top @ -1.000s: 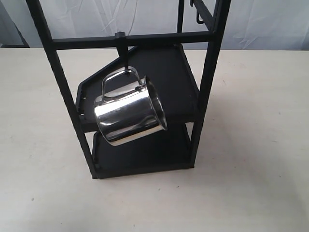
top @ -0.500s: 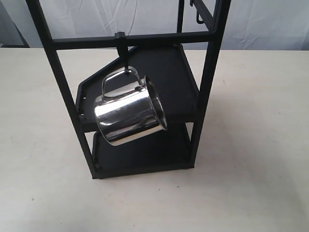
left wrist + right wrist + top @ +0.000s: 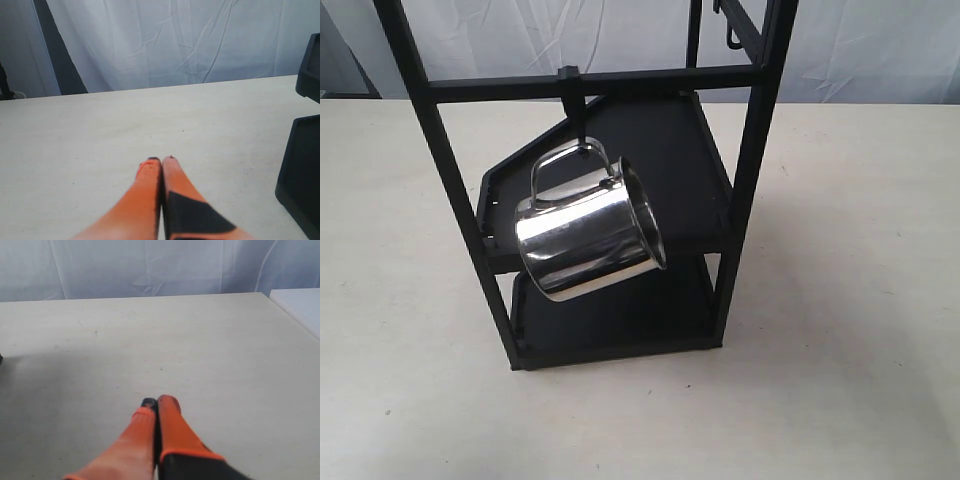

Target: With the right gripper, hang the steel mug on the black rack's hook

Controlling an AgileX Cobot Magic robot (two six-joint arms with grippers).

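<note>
The steel mug hangs tilted by its wire handle from the hook, which is clipped to a crossbar of the black rack. No gripper shows in the exterior view. My right gripper is shut with orange fingers pressed together over bare table, holding nothing. My left gripper is likewise shut and empty, with the rack's shelf corners off to one side.
A smaller thin hook hangs on the rack's upper right side bar. The pale table spreads around the rack. A white cloth backdrop hangs behind. A white slab lies at the table's edge.
</note>
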